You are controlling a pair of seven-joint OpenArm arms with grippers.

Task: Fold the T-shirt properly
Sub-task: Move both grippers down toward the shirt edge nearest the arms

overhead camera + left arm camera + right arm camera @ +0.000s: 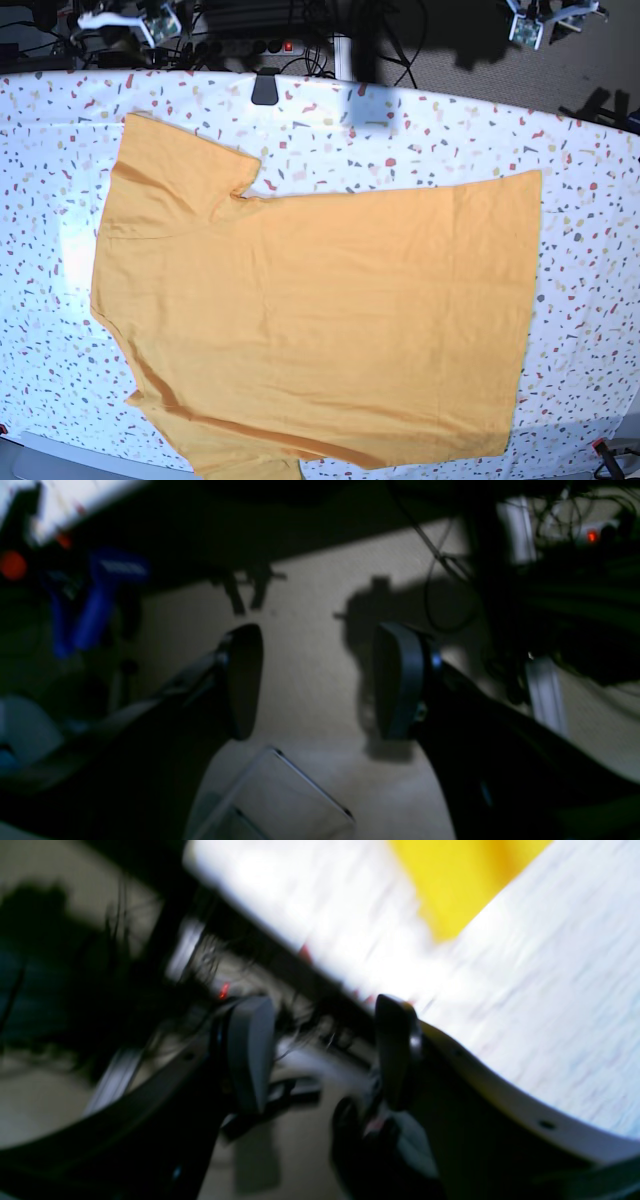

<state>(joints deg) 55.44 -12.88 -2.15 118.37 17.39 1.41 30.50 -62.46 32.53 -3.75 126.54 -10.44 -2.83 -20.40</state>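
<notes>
The T-shirt (320,310) lies spread flat on the speckled white table (400,130), orange-yellow, plain side up, one sleeve toward the far left and its hem on the right. Both arms are pulled back beyond the table's far edge. My right gripper (130,22) sits at the far left corner, and the right wrist view shows it (322,1050) open and empty beside the table edge, with a patch of the T-shirt (465,885) above it. My left gripper (545,20) is at the far right, and it (320,680) hangs open and empty over the beige floor.
A small black clip (265,87) sits on the table's far edge. Behind it are tangled cables and a power strip with a red light (288,45). A blue object (100,600) stands on the floor. A red-tipped clamp (605,447) is at the near right corner.
</notes>
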